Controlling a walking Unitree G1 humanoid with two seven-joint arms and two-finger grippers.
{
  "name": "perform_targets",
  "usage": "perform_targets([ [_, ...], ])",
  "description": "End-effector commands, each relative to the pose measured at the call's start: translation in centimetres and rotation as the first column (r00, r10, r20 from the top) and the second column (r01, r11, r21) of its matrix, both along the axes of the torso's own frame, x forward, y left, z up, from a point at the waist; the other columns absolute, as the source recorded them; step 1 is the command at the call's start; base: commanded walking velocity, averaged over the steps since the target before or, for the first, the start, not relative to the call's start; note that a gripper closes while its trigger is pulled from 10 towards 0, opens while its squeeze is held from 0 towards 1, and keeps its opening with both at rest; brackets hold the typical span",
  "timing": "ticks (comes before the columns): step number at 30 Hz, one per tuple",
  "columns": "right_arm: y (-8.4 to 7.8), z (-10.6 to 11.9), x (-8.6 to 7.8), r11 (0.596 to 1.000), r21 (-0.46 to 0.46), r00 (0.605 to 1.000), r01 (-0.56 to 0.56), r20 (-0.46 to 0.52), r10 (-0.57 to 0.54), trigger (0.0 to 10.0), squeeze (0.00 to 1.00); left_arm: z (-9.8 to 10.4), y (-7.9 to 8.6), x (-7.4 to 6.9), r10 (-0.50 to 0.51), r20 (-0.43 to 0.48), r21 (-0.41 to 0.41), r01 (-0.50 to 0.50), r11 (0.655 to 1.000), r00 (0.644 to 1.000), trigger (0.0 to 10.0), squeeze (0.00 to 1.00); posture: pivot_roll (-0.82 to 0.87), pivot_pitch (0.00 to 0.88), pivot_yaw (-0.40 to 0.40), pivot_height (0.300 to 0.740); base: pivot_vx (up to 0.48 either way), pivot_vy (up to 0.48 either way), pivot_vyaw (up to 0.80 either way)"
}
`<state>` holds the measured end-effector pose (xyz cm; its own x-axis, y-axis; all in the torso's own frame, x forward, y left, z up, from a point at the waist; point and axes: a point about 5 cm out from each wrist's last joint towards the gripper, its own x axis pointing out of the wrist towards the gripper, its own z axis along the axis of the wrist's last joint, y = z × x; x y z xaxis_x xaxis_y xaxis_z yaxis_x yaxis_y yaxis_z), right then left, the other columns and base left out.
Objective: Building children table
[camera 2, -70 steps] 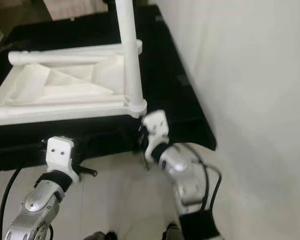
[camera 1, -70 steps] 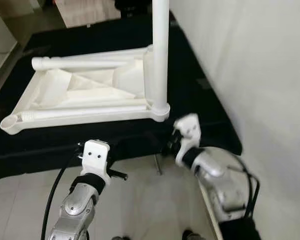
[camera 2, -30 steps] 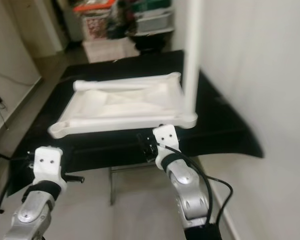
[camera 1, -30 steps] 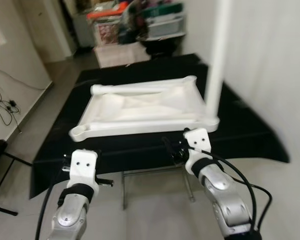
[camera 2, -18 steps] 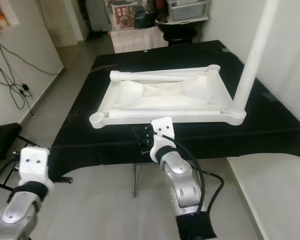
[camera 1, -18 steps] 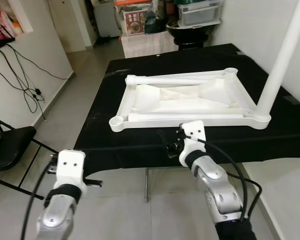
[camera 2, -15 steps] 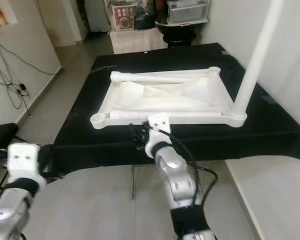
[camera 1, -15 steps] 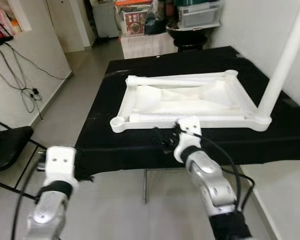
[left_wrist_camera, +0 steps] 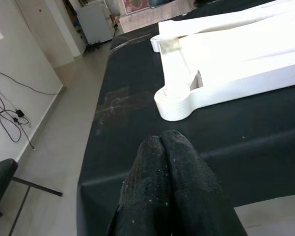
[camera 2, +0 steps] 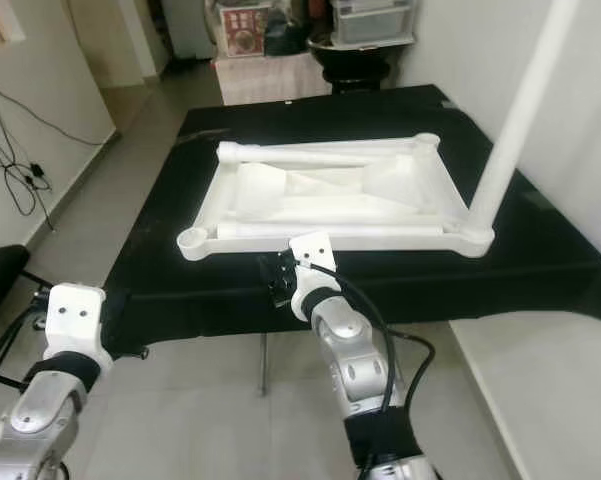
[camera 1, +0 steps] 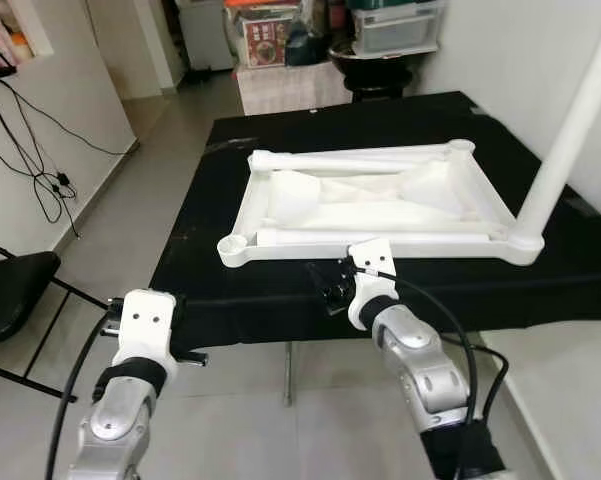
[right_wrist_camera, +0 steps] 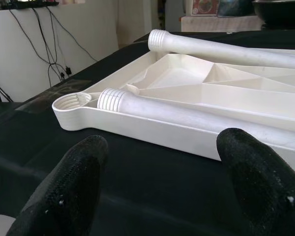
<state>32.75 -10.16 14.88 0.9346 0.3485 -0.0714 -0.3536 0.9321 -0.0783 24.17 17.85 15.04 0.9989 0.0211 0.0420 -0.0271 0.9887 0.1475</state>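
An upturned white plastic tabletop (camera 1: 280,195) lies on a black-clothed table (camera 1: 570,280). One white leg (camera 1: 570,120) stands upright in its near right corner. Two loose legs lie inside it, one along the far side (camera 1: 350,160) and one along the near side (camera 1: 380,233). The near left socket (camera 1: 232,246) holds nothing. My right gripper (camera 1: 330,287) hovers open at the table's front edge, facing the threaded end of the near leg (right_wrist_camera: 110,98). My left gripper (left_wrist_camera: 162,147) is shut on nothing, raised above the table top at its front left corner (camera 1: 190,357).
A black chair (camera 1: 10,290) stands on the tiled floor to the left, with cables (camera 1: 40,150) hanging on the wall behind it. Storage boxes (camera 1: 390,25) sit beyond the table's far end. A white wall (camera 1: 510,50) runs along the right side.
The head view has swung left and widened from a close look at the upright leg's corner. My right gripper stays by the front edge; my left arm has come slightly inward.
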Motion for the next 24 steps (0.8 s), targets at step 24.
perform_targets([
  [24, 0.4, 0.0, -0.2, 0.997, -0.024, 0.997, -0.07, 0.035, 0.071, 10.0, 0.0, -0.1, -1.2, 0.4, -0.066, 0.037, 0.09, 0.062, 0.994, 0.997, 10.0, 0.0, -0.03, 0.079, 0.078, 0.74, 0.0, -0.134, 0.0],
])
